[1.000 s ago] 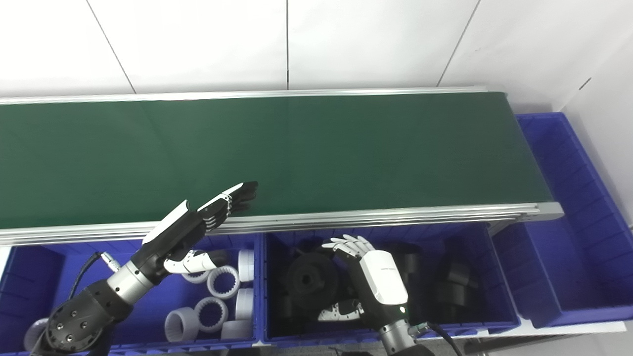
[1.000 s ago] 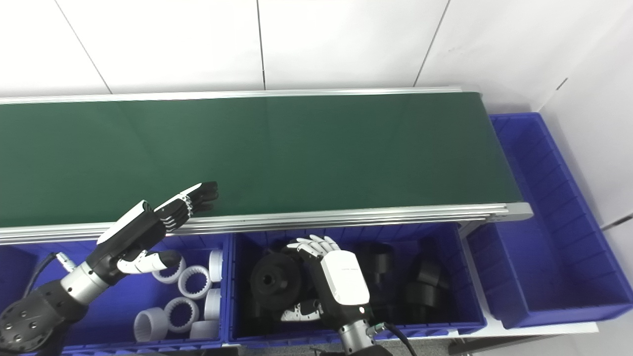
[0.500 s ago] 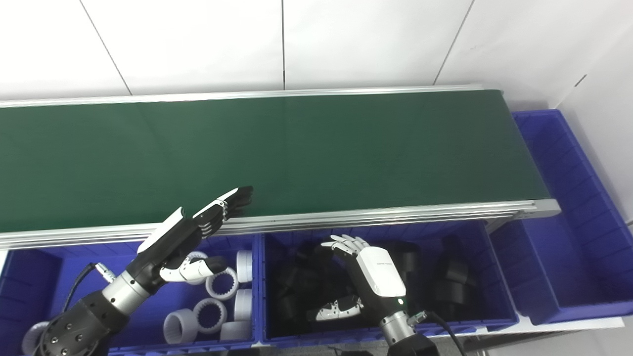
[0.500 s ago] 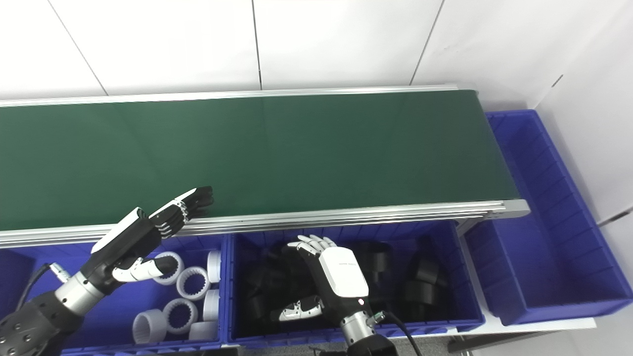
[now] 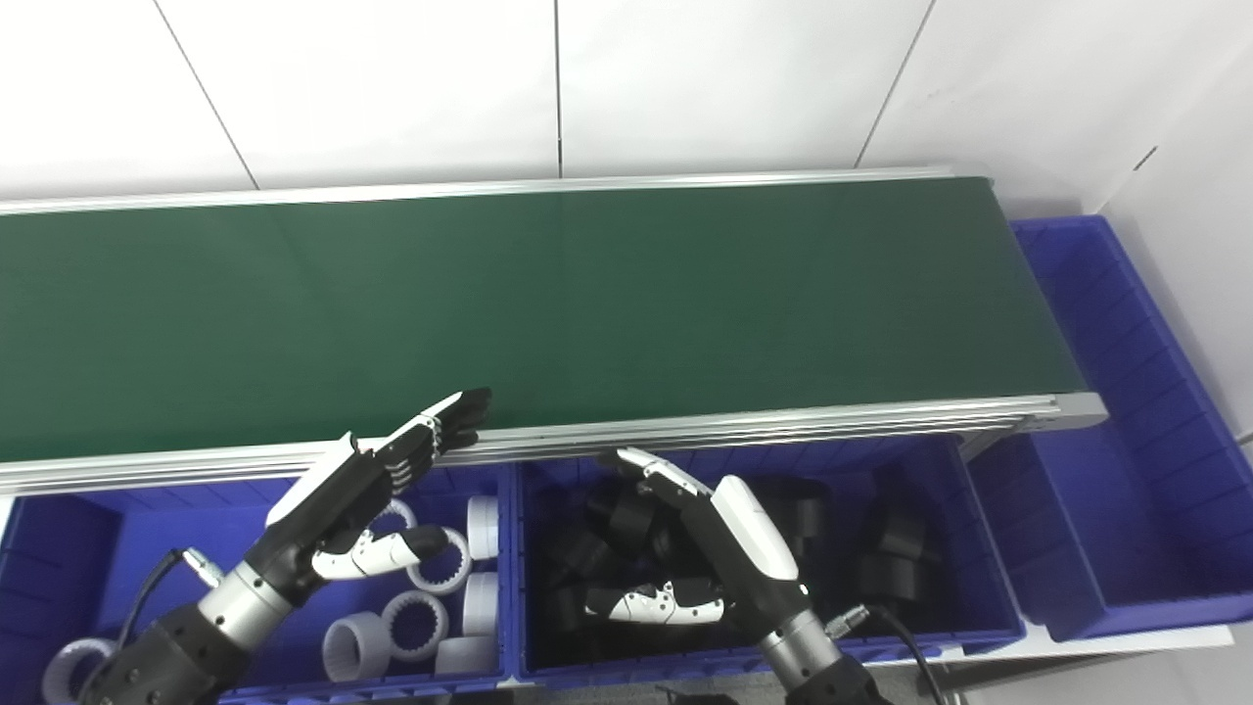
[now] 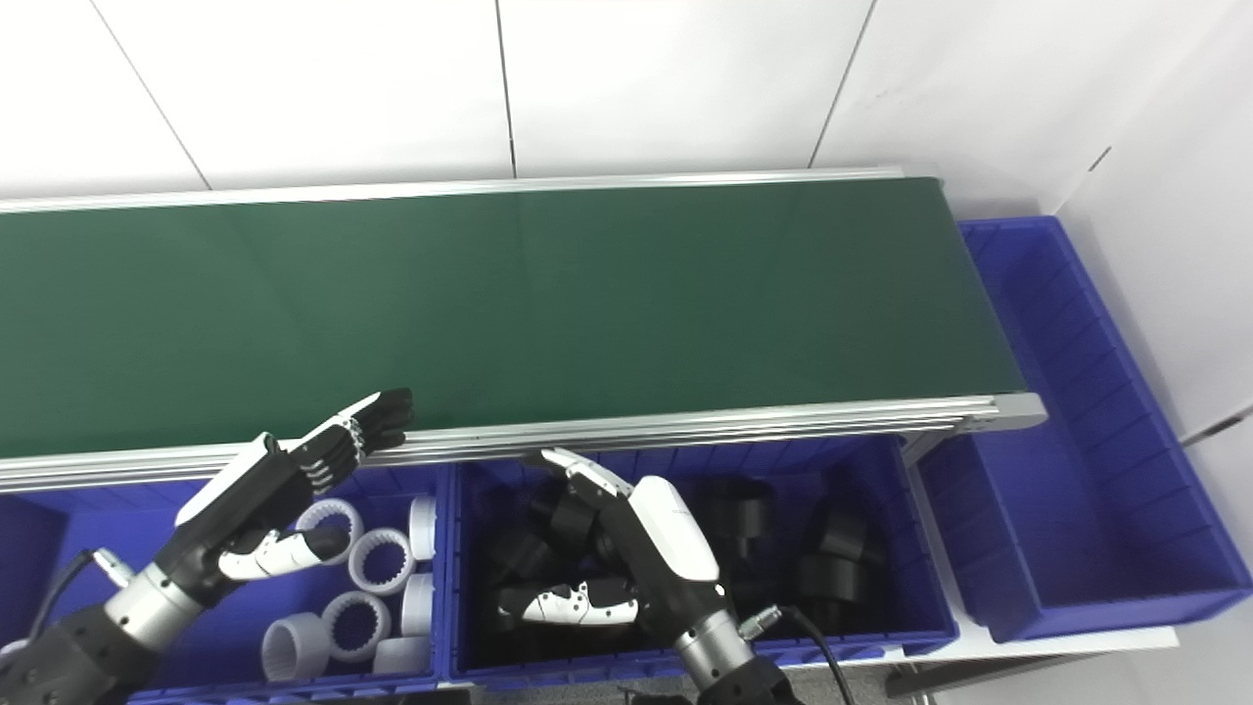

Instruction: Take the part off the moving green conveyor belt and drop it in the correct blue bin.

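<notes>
No part shows on the green conveyor belt. Black parts fill the middle blue bin, where the right hand hovers, fingers spread and empty; the left hand does likewise over white rings. Risk — a late reach misses an arriving part, or fingers clip the belt's rail.

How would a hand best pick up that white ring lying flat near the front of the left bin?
Probably from straight above, pinching the wall of the ring: thumb inside the hole, fingers outside. Its hole faces up, so the wall is the only thin part to grip, and other rings beside it in the left bin crowd a sideways approach.
</notes>
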